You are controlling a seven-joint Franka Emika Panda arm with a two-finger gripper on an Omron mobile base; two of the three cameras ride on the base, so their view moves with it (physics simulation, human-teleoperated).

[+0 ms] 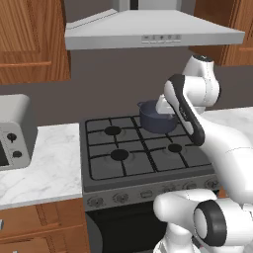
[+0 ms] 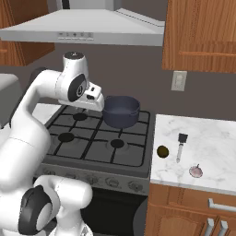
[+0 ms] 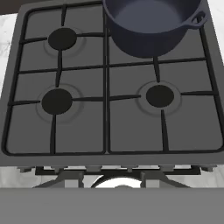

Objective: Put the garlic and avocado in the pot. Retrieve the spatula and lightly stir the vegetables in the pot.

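One spatula, one pot

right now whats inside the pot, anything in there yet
The part of the pot interior that shows is dark and bare, but its near wall hides the bottom. The avocado, garlic and spatula lie on the counter to its right.

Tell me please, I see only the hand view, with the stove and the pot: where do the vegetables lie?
Observer: Both lie on the marble counter to the right of the stove, the avocado beside the stove and the garlic nearer the front edge.
Operator: And the spatula?
Observer: The spatula lies on the same counter between them, its black end toward the wall.
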